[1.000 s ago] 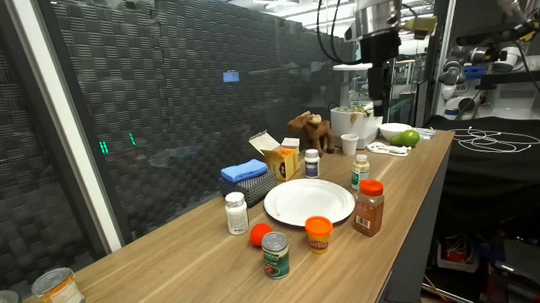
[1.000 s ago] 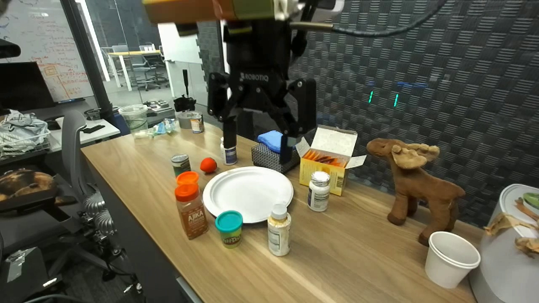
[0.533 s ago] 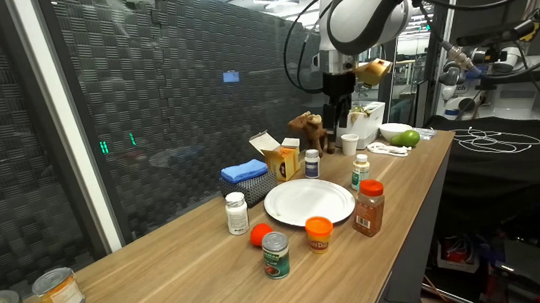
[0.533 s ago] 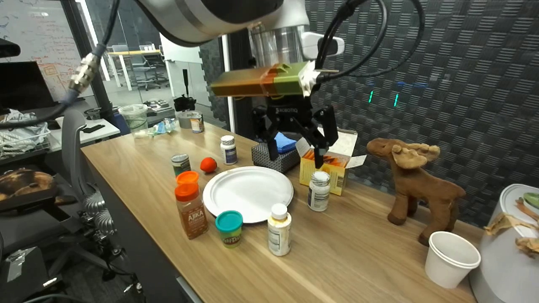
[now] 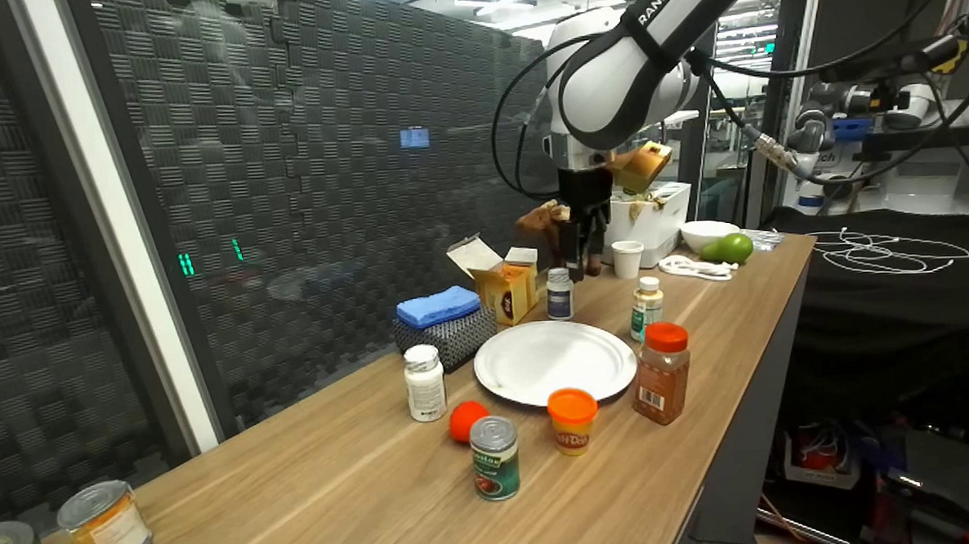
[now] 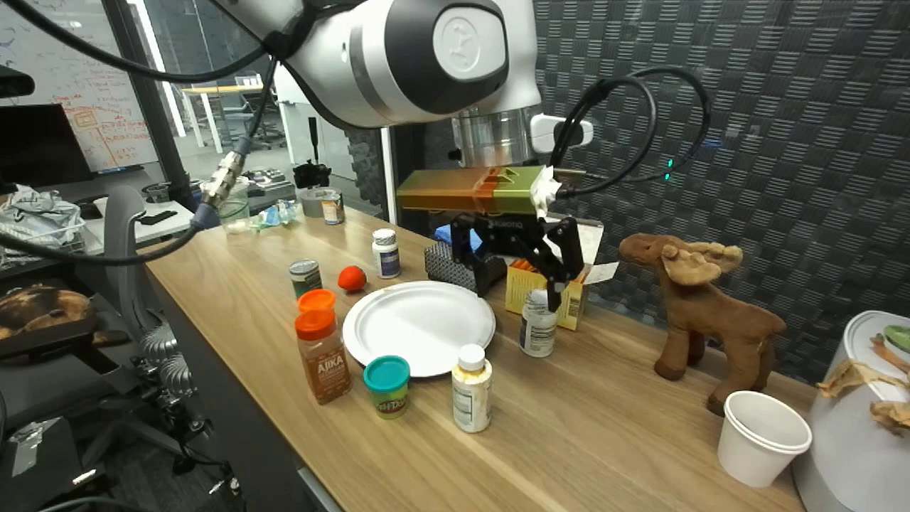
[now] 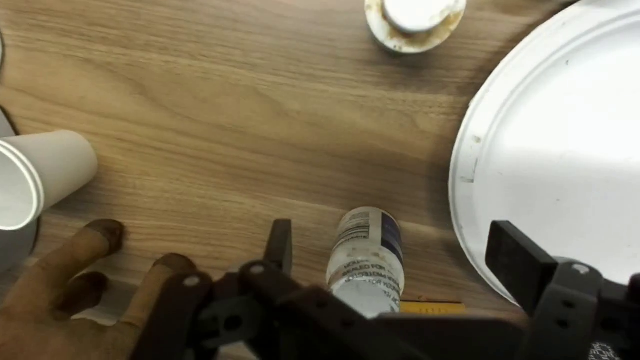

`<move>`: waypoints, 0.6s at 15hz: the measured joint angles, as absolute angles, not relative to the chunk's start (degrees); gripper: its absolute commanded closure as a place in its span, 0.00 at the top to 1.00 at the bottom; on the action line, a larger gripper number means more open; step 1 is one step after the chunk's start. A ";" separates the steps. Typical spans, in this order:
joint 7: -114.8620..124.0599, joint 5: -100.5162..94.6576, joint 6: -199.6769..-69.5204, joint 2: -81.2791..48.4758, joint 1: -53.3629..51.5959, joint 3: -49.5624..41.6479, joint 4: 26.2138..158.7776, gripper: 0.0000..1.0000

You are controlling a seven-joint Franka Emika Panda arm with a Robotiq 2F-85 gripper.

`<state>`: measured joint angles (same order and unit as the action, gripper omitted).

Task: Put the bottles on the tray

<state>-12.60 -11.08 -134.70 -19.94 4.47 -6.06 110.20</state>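
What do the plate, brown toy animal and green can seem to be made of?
Plate: probably molded paper pulp, dull white, with pressed ridges at its rim; plastic foam isn't ruled out.
Toy animal: seemingly plush fabric, matte and fuzzy-looking.
Can: metal, judging by its shiny, ringed silver top; its green, printed side may be paper.

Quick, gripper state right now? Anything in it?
Gripper: open, holding nothing; the white pill bottle shows between its spread jaws in the wrist view, not gripped.
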 measured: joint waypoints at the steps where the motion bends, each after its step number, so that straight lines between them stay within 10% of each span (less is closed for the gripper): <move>1: -12.60 -11.02 -134.68 -20.89 4.47 -5.98 109.10 1.00; 9: -13.36 -8.35 -132.48 -26.65 5.51 -4.98 101.81 1.00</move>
<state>-13.36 -8.35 -132.48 -26.65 5.51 -4.98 101.81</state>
